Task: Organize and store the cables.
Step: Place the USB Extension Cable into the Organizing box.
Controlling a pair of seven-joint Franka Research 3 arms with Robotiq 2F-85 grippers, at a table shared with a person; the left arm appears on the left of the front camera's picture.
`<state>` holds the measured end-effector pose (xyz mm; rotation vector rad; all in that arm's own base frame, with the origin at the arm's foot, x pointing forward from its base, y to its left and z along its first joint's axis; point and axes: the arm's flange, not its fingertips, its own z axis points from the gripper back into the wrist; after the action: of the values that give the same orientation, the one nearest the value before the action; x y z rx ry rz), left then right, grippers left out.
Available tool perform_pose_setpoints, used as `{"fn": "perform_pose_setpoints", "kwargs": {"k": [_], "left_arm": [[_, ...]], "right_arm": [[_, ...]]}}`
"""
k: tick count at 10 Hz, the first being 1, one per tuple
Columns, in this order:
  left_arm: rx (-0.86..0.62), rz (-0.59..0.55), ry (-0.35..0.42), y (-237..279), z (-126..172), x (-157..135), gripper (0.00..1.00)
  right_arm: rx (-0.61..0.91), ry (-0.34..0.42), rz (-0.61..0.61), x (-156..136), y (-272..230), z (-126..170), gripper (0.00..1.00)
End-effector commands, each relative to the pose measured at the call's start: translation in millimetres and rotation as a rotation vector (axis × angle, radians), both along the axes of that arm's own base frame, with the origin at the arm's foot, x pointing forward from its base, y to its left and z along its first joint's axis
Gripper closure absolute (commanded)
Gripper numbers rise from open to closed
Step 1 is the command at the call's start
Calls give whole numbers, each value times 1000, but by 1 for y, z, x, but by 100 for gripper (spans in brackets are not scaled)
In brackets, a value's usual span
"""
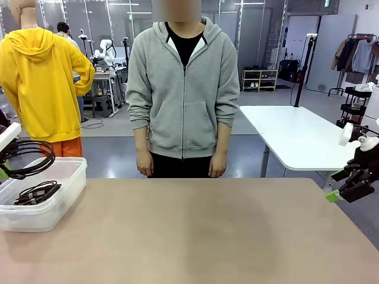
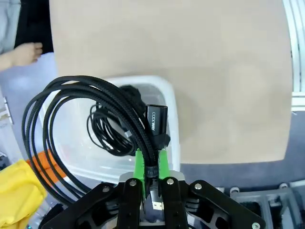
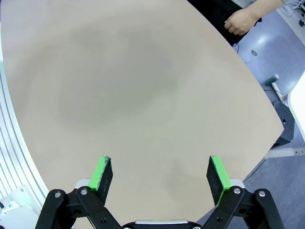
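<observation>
My left gripper (image 2: pixel 151 160) is shut on a coiled black cable (image 2: pixel 62 129), which hangs above a clear plastic bin (image 2: pixel 164 102). In the front view that cable (image 1: pixel 26 157) shows at the far left edge over the bin (image 1: pixel 65 189). A second coiled black cable (image 1: pixel 37 192) lies inside the bin, also visible below the held one as a dark coil (image 2: pixel 112 131). My right gripper (image 3: pixel 161 174) hovers open above bare tabletop with nothing between its fingers; in the front view it (image 1: pixel 349 188) stands at the table's right edge.
A person in a grey hoodie (image 1: pixel 183 89) stands at the far side with hands (image 1: pixel 144 165) down. The tan table (image 1: pixel 201 231) stretches between bin and right gripper. A white table (image 1: pixel 296 133) stands behind on the right.
</observation>
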<state>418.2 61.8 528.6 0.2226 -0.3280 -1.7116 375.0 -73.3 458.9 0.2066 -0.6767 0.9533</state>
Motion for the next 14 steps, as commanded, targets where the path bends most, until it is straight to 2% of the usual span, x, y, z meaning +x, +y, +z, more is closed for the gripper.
{"fn": "perform_pose_setpoints", "kwargs": {"k": [1,3,6,8,11,12,13,14], "left_arm": [[-37,26,35,17,-8,42,87],[-71,73,74,36,-32,77,87],[-107,145,104,47,-65,106,87],[-114,144,141,44,-80,110,87],[-121,142,150,42,-85,110,87],[-136,136,155,42,-83,108,61],[-144,130,157,42,-81,106,49],[-147,127,152,42,-81,106,22]], "right_arm": [[16,6,-19,2,2,1,0],[16,6,-19,2,2,1,0],[16,6,-19,2,2,1,0],[16,6,-19,2,2,1,0],[16,6,-19,2,2,1,0],[16,6,-19,2,2,1,0],[16,6,-19,2,2,1,0],[16,6,-19,2,2,1,0]]}}
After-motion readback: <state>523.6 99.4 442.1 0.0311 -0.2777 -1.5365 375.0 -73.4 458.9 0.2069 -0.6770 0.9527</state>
